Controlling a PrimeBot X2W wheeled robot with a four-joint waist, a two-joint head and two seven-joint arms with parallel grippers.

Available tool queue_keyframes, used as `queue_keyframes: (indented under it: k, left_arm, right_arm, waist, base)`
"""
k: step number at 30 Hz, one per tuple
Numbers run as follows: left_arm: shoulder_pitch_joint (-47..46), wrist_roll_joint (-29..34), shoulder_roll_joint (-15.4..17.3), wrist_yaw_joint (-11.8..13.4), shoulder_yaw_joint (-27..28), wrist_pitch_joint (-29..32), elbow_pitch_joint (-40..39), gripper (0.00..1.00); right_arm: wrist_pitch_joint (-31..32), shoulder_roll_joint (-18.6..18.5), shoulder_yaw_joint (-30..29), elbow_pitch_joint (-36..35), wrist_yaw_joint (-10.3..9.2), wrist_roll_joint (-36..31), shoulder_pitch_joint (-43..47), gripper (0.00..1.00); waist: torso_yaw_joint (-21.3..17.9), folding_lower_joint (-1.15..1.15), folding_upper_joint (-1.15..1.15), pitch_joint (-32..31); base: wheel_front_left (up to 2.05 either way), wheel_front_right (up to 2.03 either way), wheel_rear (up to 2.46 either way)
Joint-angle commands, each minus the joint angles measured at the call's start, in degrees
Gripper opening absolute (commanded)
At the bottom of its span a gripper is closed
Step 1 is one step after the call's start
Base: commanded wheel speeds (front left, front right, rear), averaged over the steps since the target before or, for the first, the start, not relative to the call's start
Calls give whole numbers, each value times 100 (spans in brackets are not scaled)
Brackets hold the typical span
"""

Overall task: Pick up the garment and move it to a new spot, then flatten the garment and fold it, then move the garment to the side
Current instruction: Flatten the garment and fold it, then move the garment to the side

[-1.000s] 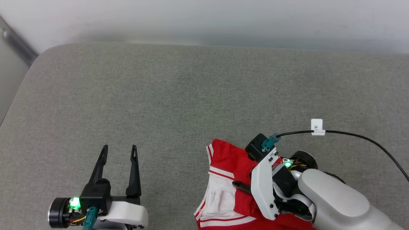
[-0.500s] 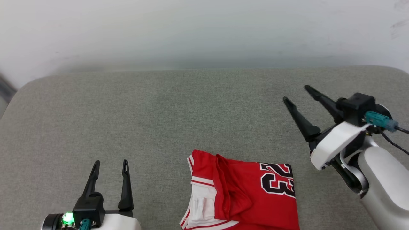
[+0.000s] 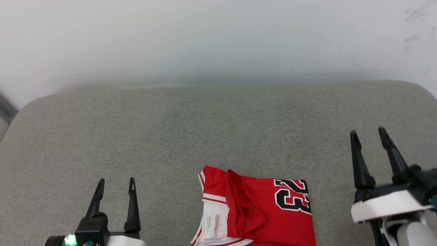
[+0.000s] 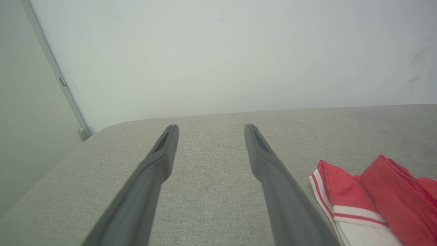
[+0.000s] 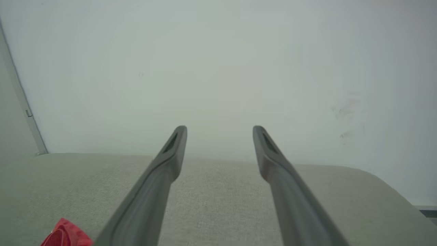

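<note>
Pale, off-white wall (image 3: 218, 41) fills the background, with faint scuff marks toward its right side. Below it spreads a broad grey-green woven fabric surface with rounded corners (image 3: 170, 136). On the near edge of that surface, a little right of centre, lies the folded red jersey-style T-shirt with a white short sleeve (image 3: 259, 212), resting flat and running out of the head view at the bottom. Neither gripper touches it.

To its right, near but apart from it, the right gripper (image 3: 368, 131) hangs with its two long dark fingers spread and nothing between them. Well apart on the other side, the left gripper (image 3: 116, 180) also has its fingers parted and empty.

A black-and-white number 23 (image 3: 292, 198) sits on the shirt's right part, and red-and-white stripe trim (image 3: 213, 198) edges the sleeve at its left.
</note>
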Motion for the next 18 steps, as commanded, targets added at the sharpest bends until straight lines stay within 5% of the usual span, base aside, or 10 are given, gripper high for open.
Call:
queue_keyframes:
  k: [1, 11, 18]
  left_arm:
    - [48, 33, -23, -19, 22, -13, -21, 100]
    - [130, 35, -46, -72, 47, -13, -49, 100]
    - [143, 19, -54, -105, 90, -13, -41, 100]
  right_arm:
    - [-8, 110, -91, -64, -2, -25, 226, 100]
    - [-10, 528, -381, -330, -2, -92, 1294, 100]
    - [-10, 376, -375, -527, -2, -144, 746, 100]
  waist:
    - [23, 0, 0, -11]
    - [189, 0, 0, -69]
    - [175, 0, 0, -63]
  base:
    - [0, 0, 0]
    - [0, 0, 0]
    - [0, 0, 0]
